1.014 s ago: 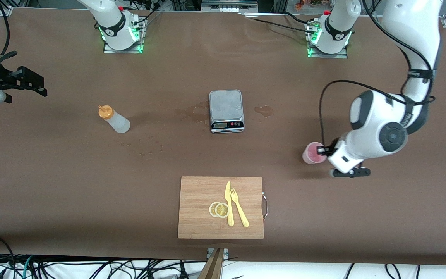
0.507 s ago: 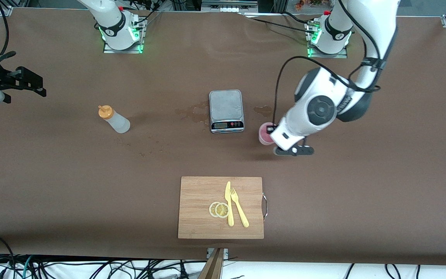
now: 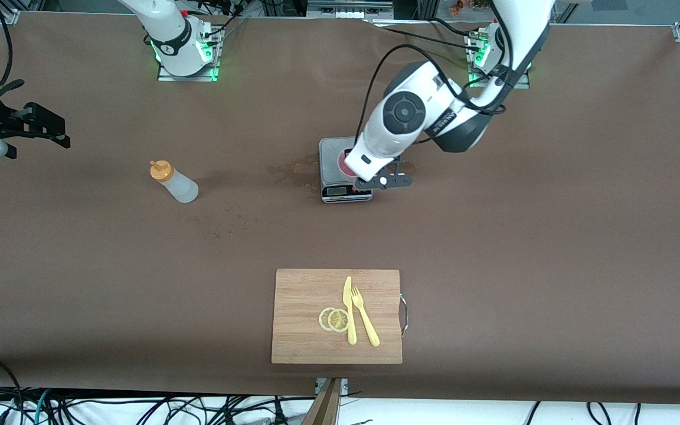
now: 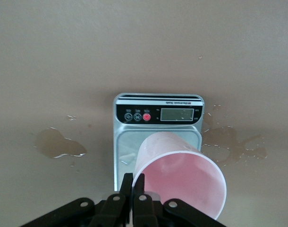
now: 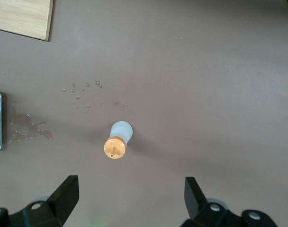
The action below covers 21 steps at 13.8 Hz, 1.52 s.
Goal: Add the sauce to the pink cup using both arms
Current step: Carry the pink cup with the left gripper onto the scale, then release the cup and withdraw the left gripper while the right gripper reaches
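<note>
My left gripper [image 4: 133,185] is shut on the rim of the pink cup [image 4: 182,179], one finger inside and one outside. It holds the cup, tilted, over the plate of the grey scale [image 4: 158,101]. In the front view the cup [image 3: 340,162] shows partly under the left arm's hand, over the scale [image 3: 345,190]. The sauce bottle [image 3: 175,183] with its orange cap stands on the table toward the right arm's end. My right gripper [image 5: 130,189] is open and empty, high over the table with the bottle [image 5: 116,144] below it, and it waits.
A wooden cutting board [image 3: 298,295] lies nearer the front camera than the scale, with lemon slices [image 3: 334,319], a yellow knife [image 3: 349,310] and a fork [image 3: 365,323] on it. Wet patches [image 3: 293,171] lie on the table beside the scale.
My left arm has carried the pink cup from the left arm's end of the table to over the scale. The right arm and the bottle have not moved.
</note>
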Available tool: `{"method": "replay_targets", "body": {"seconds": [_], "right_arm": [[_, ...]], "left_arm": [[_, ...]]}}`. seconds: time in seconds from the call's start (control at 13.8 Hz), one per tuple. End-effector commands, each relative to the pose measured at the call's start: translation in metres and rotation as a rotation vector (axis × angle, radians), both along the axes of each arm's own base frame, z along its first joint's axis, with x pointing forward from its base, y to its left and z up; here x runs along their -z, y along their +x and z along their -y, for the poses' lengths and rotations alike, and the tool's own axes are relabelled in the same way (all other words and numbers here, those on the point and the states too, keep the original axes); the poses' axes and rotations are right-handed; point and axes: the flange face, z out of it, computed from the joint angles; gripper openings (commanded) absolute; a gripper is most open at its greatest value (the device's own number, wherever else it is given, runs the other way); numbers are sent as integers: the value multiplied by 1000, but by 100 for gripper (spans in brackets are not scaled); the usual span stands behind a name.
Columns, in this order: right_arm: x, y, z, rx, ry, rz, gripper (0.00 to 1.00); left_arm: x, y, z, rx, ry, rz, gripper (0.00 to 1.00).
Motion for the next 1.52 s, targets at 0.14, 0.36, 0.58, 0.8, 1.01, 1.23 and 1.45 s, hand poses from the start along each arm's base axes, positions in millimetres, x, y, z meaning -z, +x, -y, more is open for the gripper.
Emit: {"method": "replay_targets", "body": {"seconds": [0.14,0.36,0.58,0.8,1.01,1.23,1.45], "right_arm": [[-3,4,-9,-33,14,12,99],[11,14,-30,-56,13,15,99],[27,24,-32,-71,13,5,99],[45,27,-40,-164,70,-35,99],[46,22,-38,-213,77,-53,99],[50,16,-20,-369,100,-58,99],[58,10,0,-483,130,-65,99]], "left_arm": [[37,-41,22,-74,21,33,0],[48,-50,23,-89,23,39,0],[62,-57,23,-116,23,43,0],[62,-57,22,-122,27,50,27],[57,-55,21,-128,25,54,100],[27,-38,17,-143,21,63,100],[-11,0,4,-132,33,70,100]]}}
